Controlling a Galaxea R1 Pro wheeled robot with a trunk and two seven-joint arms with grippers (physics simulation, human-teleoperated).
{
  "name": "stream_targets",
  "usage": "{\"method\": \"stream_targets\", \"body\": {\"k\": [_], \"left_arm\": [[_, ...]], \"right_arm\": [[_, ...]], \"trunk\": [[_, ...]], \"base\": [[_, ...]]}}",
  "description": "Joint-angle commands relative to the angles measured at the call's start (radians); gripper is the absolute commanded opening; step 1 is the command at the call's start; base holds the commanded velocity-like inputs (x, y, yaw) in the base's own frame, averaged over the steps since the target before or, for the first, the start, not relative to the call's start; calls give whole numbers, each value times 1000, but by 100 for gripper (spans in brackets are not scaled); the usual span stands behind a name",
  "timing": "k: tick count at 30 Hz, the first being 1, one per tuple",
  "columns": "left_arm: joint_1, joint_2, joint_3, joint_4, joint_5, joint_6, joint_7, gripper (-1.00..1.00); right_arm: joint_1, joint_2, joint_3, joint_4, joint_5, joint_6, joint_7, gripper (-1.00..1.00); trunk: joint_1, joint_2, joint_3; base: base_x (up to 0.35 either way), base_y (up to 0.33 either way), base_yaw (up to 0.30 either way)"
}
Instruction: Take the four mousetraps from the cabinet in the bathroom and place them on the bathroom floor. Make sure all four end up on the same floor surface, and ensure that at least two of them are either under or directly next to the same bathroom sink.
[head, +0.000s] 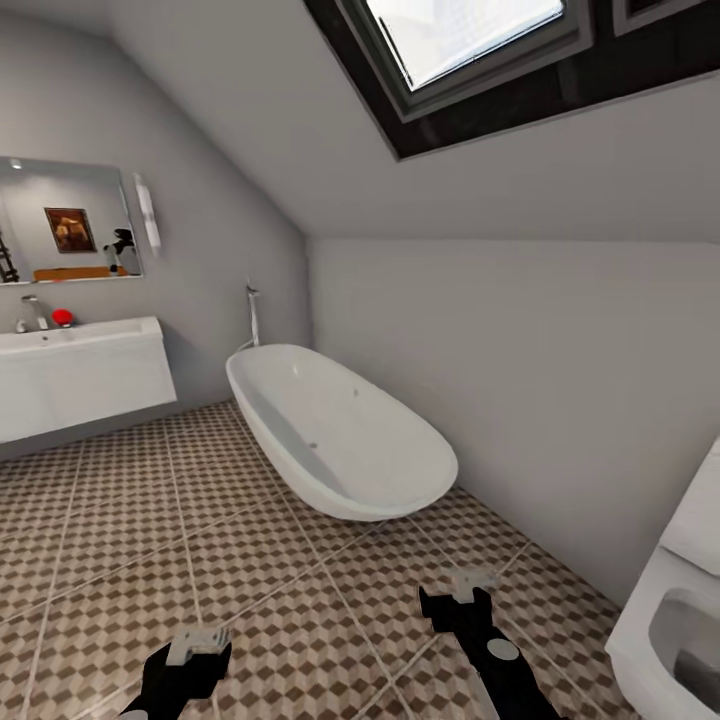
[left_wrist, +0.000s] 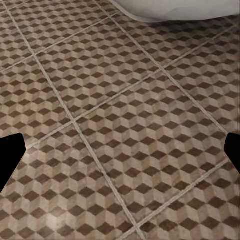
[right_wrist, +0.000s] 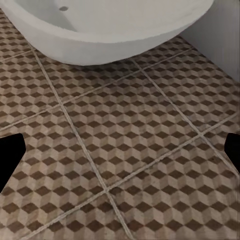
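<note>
Right under you, both arms hang low over the bathroom floor (head: 130, 520), and that cube-patterned tile is the biggest thing in your view, running from the near edge out to the far wall on the left and to the right-hand wall. You've got open tile ahead on the left and centre.

Next in size, the oval bathtub (head: 340, 435) sits angled across the far middle of the floor, its near rim curving out toward your right arm and its far end close to the corner, where a chrome tap pipe (head: 253, 315) stands. From the right wrist camera the tub's underside (right_wrist: 110, 30) looms just ahead over the floor (right_wrist: 120, 150); from the left wrist camera only a sliver of it (left_wrist: 175, 10) tops the tiles (left_wrist: 110, 125).

Far left, the bathroom sink (head: 80, 375) hangs on the wall, deep white front, open floor beneath it, a faucet (head: 30, 312) and a small red object (head: 62, 317) on top, a mirror (head: 65, 220) above. Near right, a white fixture (head: 670, 620) crowds the edge of your view, narrowing the passage between it and the tub.

Your left gripper (head: 198, 640) shows spread, fingers at the picture's edges in its wrist camera, nothing between them. Your right gripper (head: 470, 583) is likewise wide apart and empty, fingertips (right_wrist: 12, 155) dark at the sides.
</note>
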Motion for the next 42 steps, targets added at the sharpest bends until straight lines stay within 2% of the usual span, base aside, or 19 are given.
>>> {"method": "stream_targets", "body": {"k": [1, 16, 32, 42], "left_arm": [[0, 0, -1, -2, 0, 5, 3, 100], [0, 0, -1, -1, 4, 4, 2, 100], [0, 0, -1, -2, 3, 4, 2, 100], [0, 0, -1, -2, 4, 4, 2, 100]], "right_arm": [[-1, 0, 2, -1, 0, 6, -6, 100], [-1, -2, 3, -1, 0, 6, -6, 100], [-1, -2, 2, -1, 0, 6, -6, 100], [-1, -2, 2, -1, 0, 6, -6, 100]], "trunk": [[0, -1, -1], [0, -1, 8], [0, -1, 16], [0, -1, 22]], "base": [[0, 0, -286], [-51, 42, -289], [-232, 181, -290], [-284, 74, -290]]}}
